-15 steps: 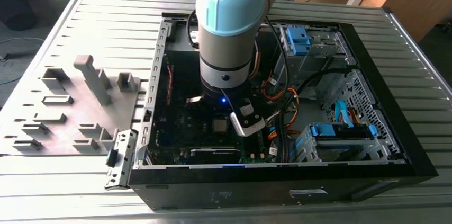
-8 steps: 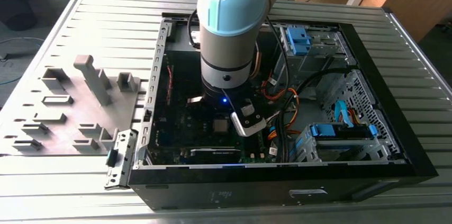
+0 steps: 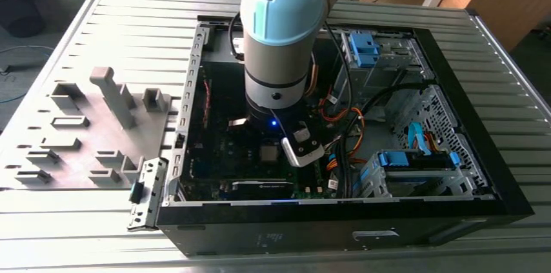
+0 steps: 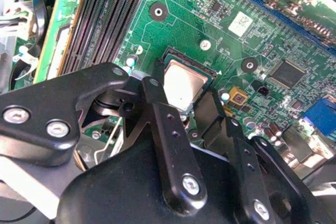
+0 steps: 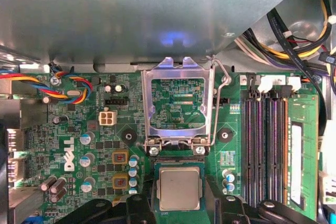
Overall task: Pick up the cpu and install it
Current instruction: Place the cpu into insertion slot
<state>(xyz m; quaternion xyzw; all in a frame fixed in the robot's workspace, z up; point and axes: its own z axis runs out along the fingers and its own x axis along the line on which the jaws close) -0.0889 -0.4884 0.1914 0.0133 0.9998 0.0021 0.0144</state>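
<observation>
Gripper (image 5: 181, 203), black, on the arm reaching down into the open black computer case (image 3: 344, 221): set narrow, straddling the small flat square cpu with silvery-grey metal top (image 5: 179, 187). Can't tell whether it's pinching the chip's edges or sitting just clear. The cpu lies flat in the dark socket (image 5: 178, 161) on the green motherboard (image 5: 105, 145), directly between the jaws, and looks level. Silver metal retention frame (image 5: 176, 100) just beyond the gripper is flipped up and its wire lever (image 5: 220, 85) is unlatched, so nothing is clamped down yet. Black memory slots (image 5: 262, 145) run beside the gripper.

Handling, my read: cpu is light, stiff, slick on top and fragile underneath, and the contacts won't take side load. Hold by two opposite edges only, light squeeze, keep it level, no sliding across the socket.
</observation>
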